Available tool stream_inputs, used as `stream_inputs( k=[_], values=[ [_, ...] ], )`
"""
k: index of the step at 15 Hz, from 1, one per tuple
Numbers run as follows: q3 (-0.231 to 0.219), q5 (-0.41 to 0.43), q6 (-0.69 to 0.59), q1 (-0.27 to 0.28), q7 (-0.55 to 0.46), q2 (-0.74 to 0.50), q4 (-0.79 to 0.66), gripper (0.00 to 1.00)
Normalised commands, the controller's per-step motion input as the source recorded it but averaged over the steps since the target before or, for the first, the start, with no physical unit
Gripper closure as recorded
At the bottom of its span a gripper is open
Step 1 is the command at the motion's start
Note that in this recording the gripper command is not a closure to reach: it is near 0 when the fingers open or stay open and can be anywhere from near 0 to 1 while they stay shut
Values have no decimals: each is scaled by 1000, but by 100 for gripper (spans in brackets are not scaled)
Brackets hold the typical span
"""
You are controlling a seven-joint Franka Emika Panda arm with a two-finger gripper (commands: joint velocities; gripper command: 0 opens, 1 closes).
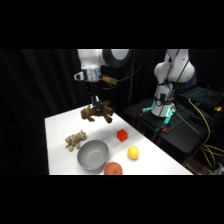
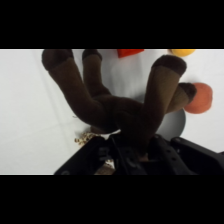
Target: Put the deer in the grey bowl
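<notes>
The deer [image 1: 97, 113] hangs clear of the white table [image 1: 57, 127], clamped in the gripper [image 1: 96, 103] that comes down on it from above; in the wrist view its dark brown body [image 2: 120, 112] sits right against the gripper's black linkage, legs splayed away toward the table. Below the gripper and nearer the camera rests the grey bowl [image 1: 93, 154], with a tan spotted plush [image 1: 75, 140] just beside the bowl. A red block [image 1: 122, 135] and a yellow ball [image 1: 133, 153] lie farther off, and an orange-red ball [image 1: 113, 169] right beside the bowl.

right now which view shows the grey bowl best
The side view: the whole bowl sits open on the table beside the tan toy. In the wrist view only a grey sliver shows behind the held deer.
</notes>
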Motion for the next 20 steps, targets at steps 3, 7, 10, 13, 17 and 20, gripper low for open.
stream_inputs(
  k=[3, 7, 10, 13, 17, 20],
  values=[
    [106, 62, -26, 89, -191, 377, 524, 65],
    [84, 5, 44, 71, -138, 364, 423, 66],
    [45, -30, 173, 46, -72, 396, 322, 67],
    [6, -83, 239, 47, 57, 420, 289, 67],
    [-1, -68, 113, 29, 95, 329, 306, 67],
    [-35, -94, -2, 48, 145, 172, 265, 0]
  ],
)
